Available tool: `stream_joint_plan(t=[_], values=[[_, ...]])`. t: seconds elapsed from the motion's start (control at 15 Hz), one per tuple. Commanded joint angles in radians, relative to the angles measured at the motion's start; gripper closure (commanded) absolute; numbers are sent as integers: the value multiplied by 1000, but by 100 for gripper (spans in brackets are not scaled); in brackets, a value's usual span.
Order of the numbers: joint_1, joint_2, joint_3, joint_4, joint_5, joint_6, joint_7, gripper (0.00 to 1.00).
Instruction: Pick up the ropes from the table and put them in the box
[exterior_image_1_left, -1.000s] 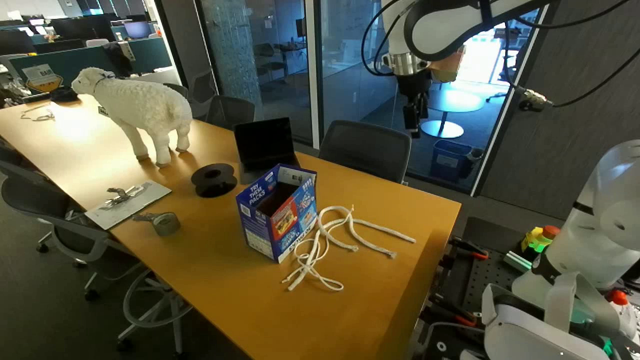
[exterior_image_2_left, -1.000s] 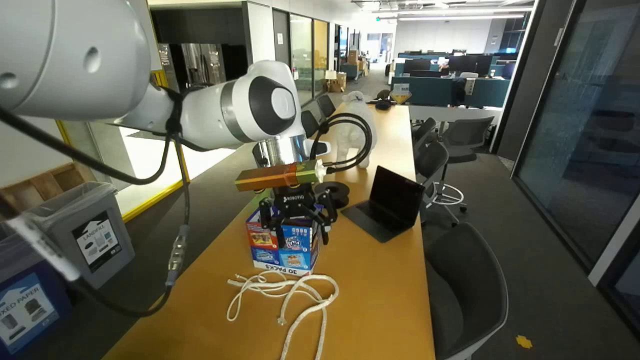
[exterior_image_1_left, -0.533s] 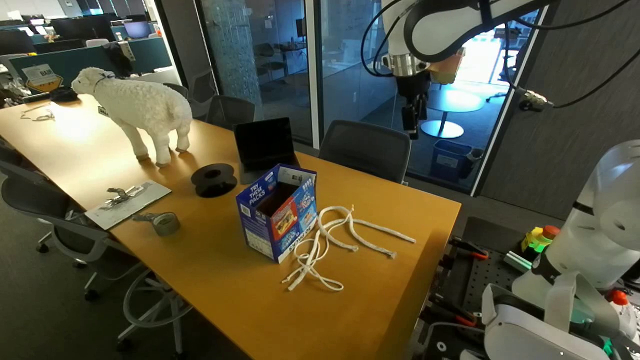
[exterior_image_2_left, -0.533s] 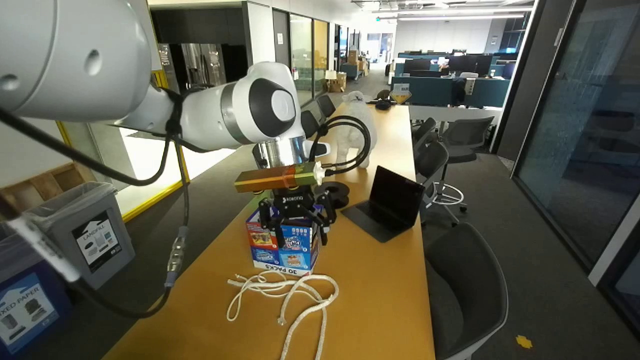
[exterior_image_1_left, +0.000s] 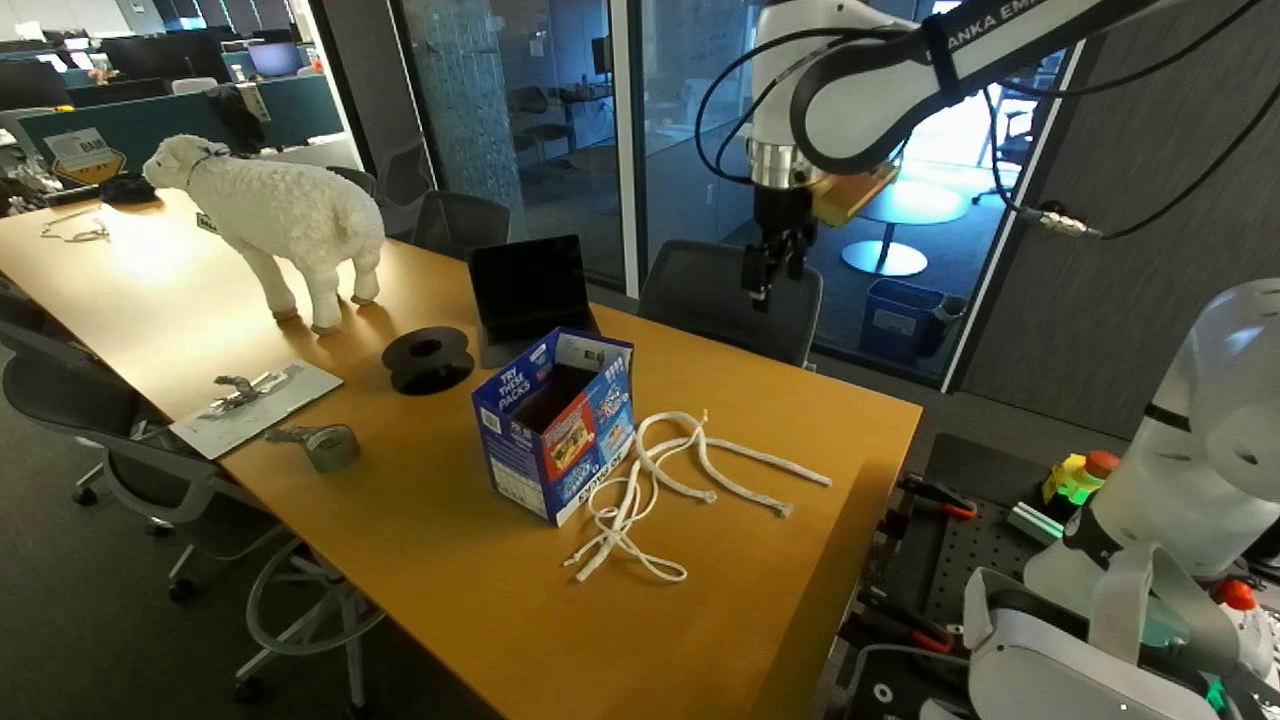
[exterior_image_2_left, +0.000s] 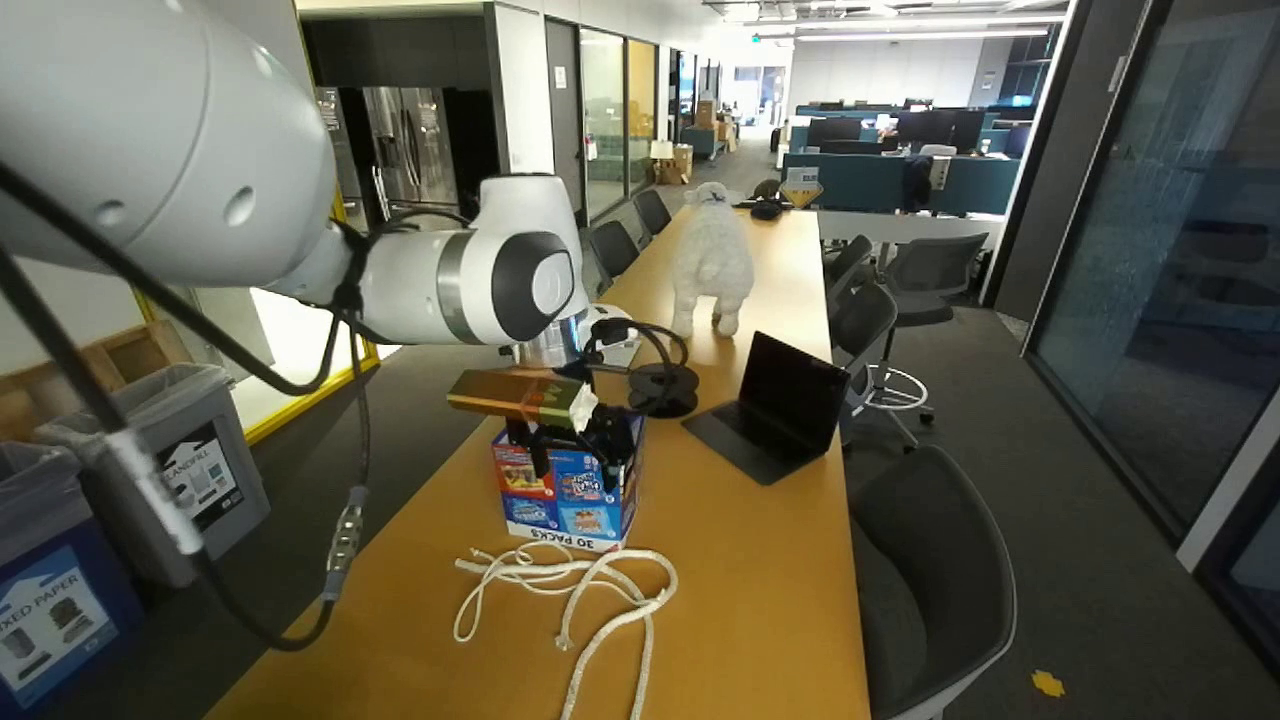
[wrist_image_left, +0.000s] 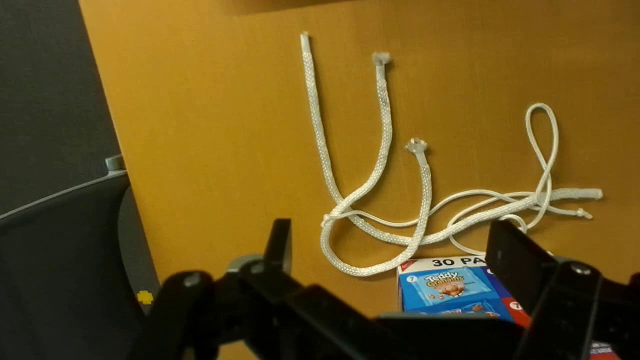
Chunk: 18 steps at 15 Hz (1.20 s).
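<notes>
The white ropes (exterior_image_1_left: 765, 458) lie looped and crossing on the tan-orange table (exterior_image_1_left: 650, 640), beside the box; they also show in an exterior view (exterior_image_2_left: 600, 640) and the wrist view (wrist_image_left: 385, 120). The blue printed box (exterior_image_1_left: 590, 430) stands upright with its top open; it shows in an exterior view (exterior_image_2_left: 585, 520) and, partly hidden by the jaws, in the wrist view (wrist_image_left: 450, 290). My gripper (exterior_image_1_left: 778, 285) is well above the table, pointing down. In an exterior view (exterior_image_2_left: 575, 477) it overlaps the box. In the wrist view (wrist_image_left: 389, 227) its fingers are wide apart with nothing between them.
A black laptop (exterior_image_2_left: 780, 410) and a black spool (exterior_image_1_left: 428, 360) stand beyond the box. A tape roll (exterior_image_1_left: 332, 447), a clipboard (exterior_image_1_left: 260, 405) and a white toy sheep (exterior_image_1_left: 290, 220) are farther along the table. A dark chair (exterior_image_2_left: 930, 580) stands at the table's edge.
The arm barely moves between the earlier frames. Now my gripper is lower, closer to the box side and turned about its vertical axis. The ropes and box have not moved.
</notes>
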Motion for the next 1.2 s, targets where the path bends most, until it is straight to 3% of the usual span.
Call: stream_joint_plan(t=[0.0, 0.27, 0.47, 0.8, 1.13], values=[[6, 83, 35, -55, 20, 149, 173, 0], [32, 225, 77, -86, 11, 259, 375, 0], [83, 359, 99, -38, 12, 303, 518, 0], [171, 553, 83, 118, 81, 299, 668, 0], [197, 722, 81, 286, 245, 281, 722, 0]])
